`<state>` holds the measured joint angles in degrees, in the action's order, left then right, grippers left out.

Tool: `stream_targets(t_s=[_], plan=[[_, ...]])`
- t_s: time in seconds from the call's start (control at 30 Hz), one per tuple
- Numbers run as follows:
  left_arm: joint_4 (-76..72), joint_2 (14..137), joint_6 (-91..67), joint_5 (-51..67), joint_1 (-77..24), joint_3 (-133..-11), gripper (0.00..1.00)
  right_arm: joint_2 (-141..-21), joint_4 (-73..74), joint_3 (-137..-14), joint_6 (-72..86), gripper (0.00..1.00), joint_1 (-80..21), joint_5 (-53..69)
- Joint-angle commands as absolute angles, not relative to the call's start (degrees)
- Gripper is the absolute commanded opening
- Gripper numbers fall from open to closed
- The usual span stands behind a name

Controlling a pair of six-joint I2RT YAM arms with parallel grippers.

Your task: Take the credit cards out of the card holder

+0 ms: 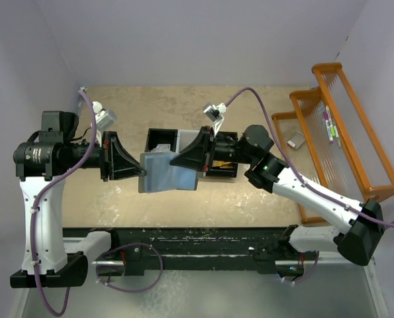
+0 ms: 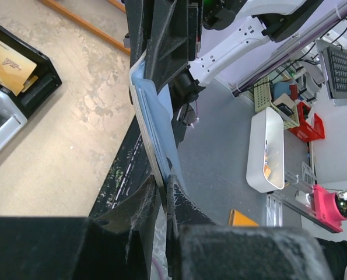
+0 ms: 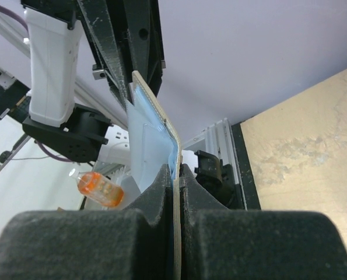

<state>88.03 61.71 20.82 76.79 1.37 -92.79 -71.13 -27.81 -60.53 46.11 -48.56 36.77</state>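
Note:
The blue-grey card holder (image 1: 167, 173) hangs above the table between both arms, edge-on in each wrist view (image 2: 161, 128) (image 3: 147, 134). My left gripper (image 1: 144, 173) (image 2: 163, 188) pinches its left edge, jaws tight on it. My right gripper (image 1: 173, 161) (image 3: 177, 172) is shut on its right edge. No credit cards show in the holder from these angles. An orange-gold card (image 2: 7, 67) lies in the black bin, and a pale card (image 1: 162, 146) lies in the bin's left compartment.
The black bin (image 1: 149, 142) (image 2: 45, 81) stands on the table right behind the held holder. An orange wire rack (image 1: 336, 126) fills the right side. The black base rail (image 1: 197, 238) runs along the near edge.

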Motion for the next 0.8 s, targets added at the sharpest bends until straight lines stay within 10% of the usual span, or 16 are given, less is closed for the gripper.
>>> stream_targets(t_s=[0.0, 0.37, 0.6, 0.77], plan=[[88.5, 61.7, 23.9, 80.0, 1.2, -94.5, 0.12, -68.8, -36.8, -59.2, 49.6, 0.00, -47.0, 39.9], [67.6, 58.1, 4.3, 80.3, 1.2, -85.9, 0.00, -71.0, -45.3, -58.1, 54.3, 0.01, -46.9, 44.2], [65.7, 58.0, 1.1, 75.5, 1.2, -87.9, 0.00, -71.8, -46.9, -58.2, 56.1, 0.75, -46.5, 45.0], [67.4, 58.0, 2.6, 70.5, 1.2, -90.7, 0.00, -71.3, -31.6, -61.3, 49.2, 1.00, -46.1, 35.4]])
